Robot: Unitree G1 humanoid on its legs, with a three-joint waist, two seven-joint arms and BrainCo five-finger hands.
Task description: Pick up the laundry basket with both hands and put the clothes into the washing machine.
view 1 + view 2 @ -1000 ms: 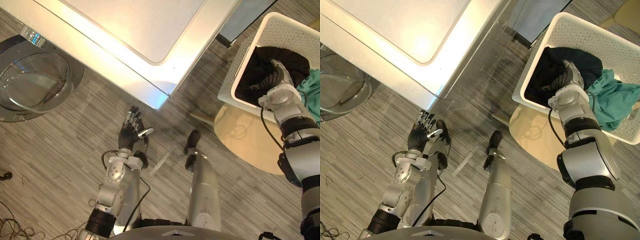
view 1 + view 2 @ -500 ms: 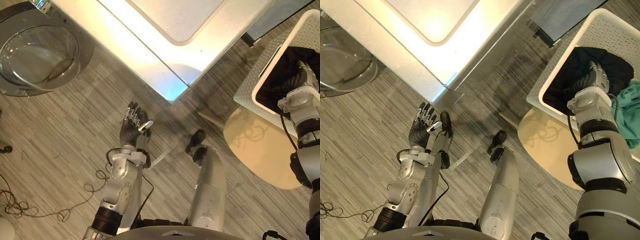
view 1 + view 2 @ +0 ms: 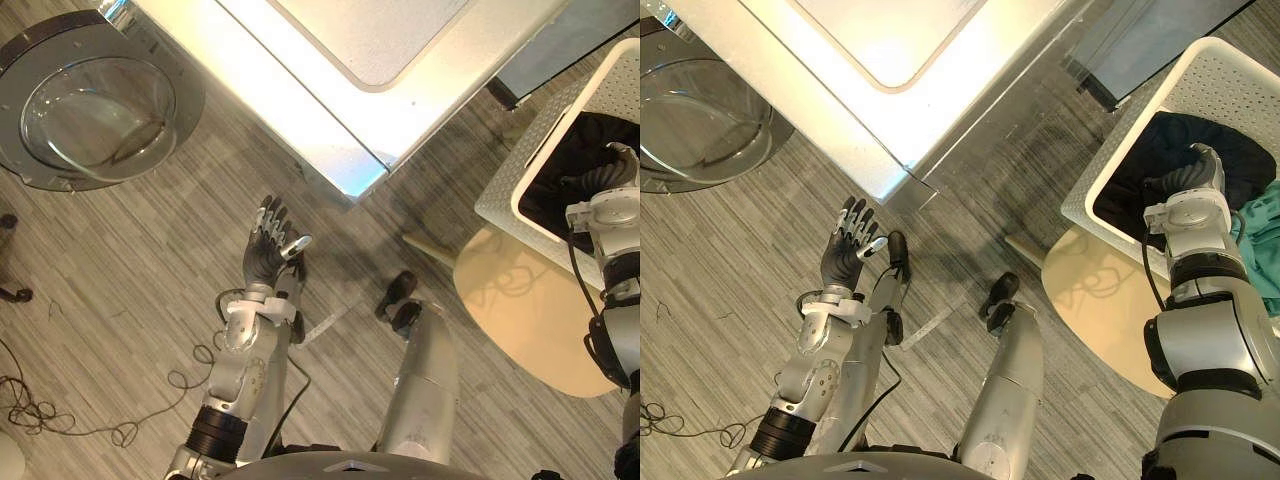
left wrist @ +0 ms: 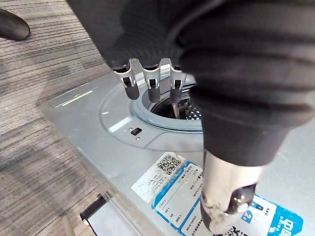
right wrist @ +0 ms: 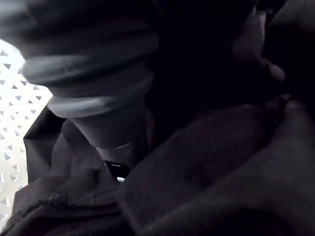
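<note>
The white perforated laundry basket [image 3: 1110, 170] stands at the right on a round beige stool [image 3: 1110, 310]. A black garment [image 3: 1160, 150] and a teal one [image 3: 1262, 240] lie in it. My right hand [image 3: 1188, 200] reaches into the basket, its fingers curled into the black garment [image 5: 211, 167]. My left hand [image 3: 266, 252] is raised over the floor, open, with straight fingers [image 4: 150, 83] and nothing in it. It points toward the front of the washing machine [image 3: 400, 70], whose drum opening [image 4: 165, 109] lies just past the fingers.
The machine's round glass door [image 3: 95, 105] hangs open at the upper left. A grey panel [image 3: 565, 45] stands between the machine and the basket. Striped grey floor [image 3: 120, 280] lies free on the left.
The whole picture has shifted, so the camera has moved. My right hand stays in the black garment in the basket. My left hand stays raised and open.
</note>
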